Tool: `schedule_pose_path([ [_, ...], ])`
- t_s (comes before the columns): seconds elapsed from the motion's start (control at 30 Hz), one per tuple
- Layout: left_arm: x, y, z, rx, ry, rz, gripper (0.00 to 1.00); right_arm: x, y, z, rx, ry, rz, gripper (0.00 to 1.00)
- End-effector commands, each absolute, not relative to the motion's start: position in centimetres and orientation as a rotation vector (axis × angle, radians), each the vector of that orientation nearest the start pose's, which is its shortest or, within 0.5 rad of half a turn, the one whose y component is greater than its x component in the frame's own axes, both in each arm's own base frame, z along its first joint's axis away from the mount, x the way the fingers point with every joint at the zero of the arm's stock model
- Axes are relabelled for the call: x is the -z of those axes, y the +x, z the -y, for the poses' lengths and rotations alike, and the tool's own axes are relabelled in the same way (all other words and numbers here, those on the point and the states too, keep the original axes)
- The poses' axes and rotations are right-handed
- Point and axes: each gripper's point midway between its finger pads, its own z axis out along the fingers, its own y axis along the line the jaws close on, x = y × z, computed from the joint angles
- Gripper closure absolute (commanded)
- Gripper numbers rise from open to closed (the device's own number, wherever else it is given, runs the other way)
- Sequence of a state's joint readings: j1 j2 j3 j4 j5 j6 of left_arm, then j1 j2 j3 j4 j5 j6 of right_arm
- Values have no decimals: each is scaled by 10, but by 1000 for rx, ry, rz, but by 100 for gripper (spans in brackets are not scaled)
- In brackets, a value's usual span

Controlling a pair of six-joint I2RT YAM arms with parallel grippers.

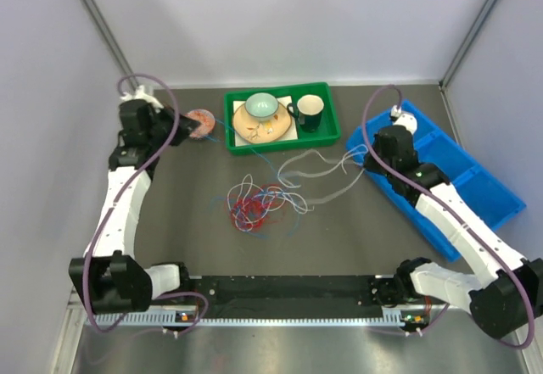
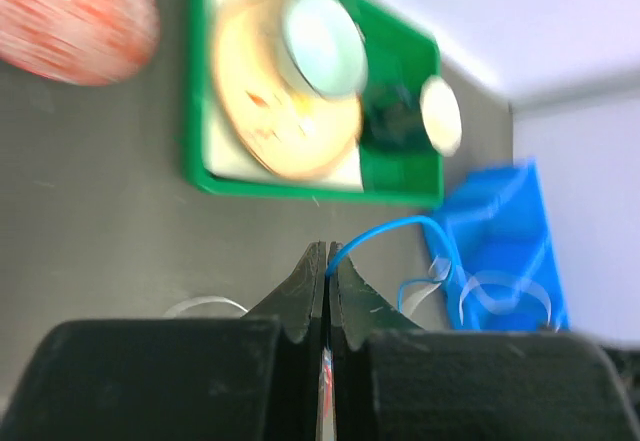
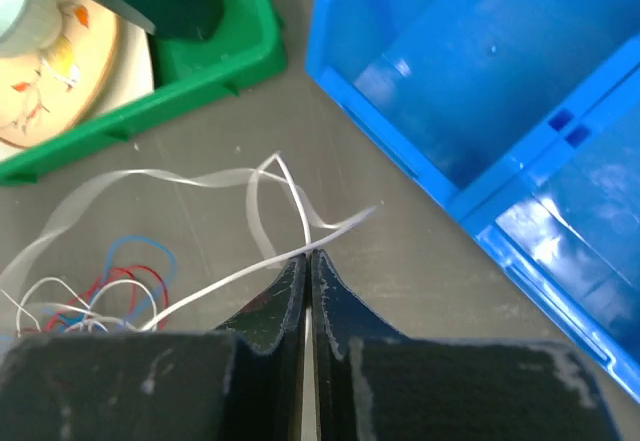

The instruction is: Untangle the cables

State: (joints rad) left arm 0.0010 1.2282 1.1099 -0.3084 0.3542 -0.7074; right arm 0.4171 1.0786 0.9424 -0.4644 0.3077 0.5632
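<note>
The cables lie tangled in a heap (image 1: 254, 204) at mid-table, with red (image 1: 248, 210), blue and white strands mixed together. My left gripper (image 1: 188, 126) is far left beside a red round object and is shut on the blue cable (image 2: 400, 223), which arcs out from the jaw tips (image 2: 328, 261). Over by the blue bin, my right gripper (image 1: 355, 152) is shut on the white cable (image 3: 200, 291), which crosses its tips (image 3: 308, 254). White loops (image 1: 310, 166) trail from there toward the heap. Red and blue loops (image 3: 120, 279) show at the left of the right wrist view.
A green tray (image 1: 233, 141) at the back holds a plate, a bowl and a dark mug. A blue bin (image 1: 475, 179) stands along the right side. A red striped round object (image 1: 202, 122) lies next to the left gripper.
</note>
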Motion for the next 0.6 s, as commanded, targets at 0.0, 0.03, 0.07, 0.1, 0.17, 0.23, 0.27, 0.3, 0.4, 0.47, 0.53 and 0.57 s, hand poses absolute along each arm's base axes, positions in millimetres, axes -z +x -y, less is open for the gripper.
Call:
schedule_pose_path([
  [0.0,-316,370,32,724,-597,-1861,100,-229,315,-95,-277,375,-2028,100],
  [0.03,-317,369,19,676,-636,-1848,100,-230,313,-91,-272,382,-2022,100],
  [0.07,-312,369,5,610,-708,-1841,100,-237,311,-85,-270,397,-2004,100],
  [0.1,-312,368,-1,596,-730,-1831,100,-244,309,-82,-269,396,-1992,100],
  [0.17,-306,369,-18,536,-804,-1822,100,-262,305,-83,-291,375,-1959,100],
  [0.23,-294,369,-27,523,-866,-1834,100,-298,299,-83,-331,355,-1891,100],
  [0.27,-290,369,-30,518,-886,-1836,100,-311,296,-84,-354,340,-1869,100],
  [0.3,-282,369,-32,510,-906,-1846,100,-340,291,-83,-378,329,-1811,100],
  [0.4,-264,369,-35,511,-952,-1879,100,-384,279,-84,-436,289,-1725,100],
  [0.47,-257,369,-35,506,-953,-1894,100,-399,272,-85,-458,268,-1695,100],
  [0.53,-241,369,-34,507,-951,-1915,100,-404,270,-85,-463,256,-1687,100],
  [0.57,-234,369,-31,518,-951,-1936,100,-398,272,-86,-459,256,-1704,100],
])
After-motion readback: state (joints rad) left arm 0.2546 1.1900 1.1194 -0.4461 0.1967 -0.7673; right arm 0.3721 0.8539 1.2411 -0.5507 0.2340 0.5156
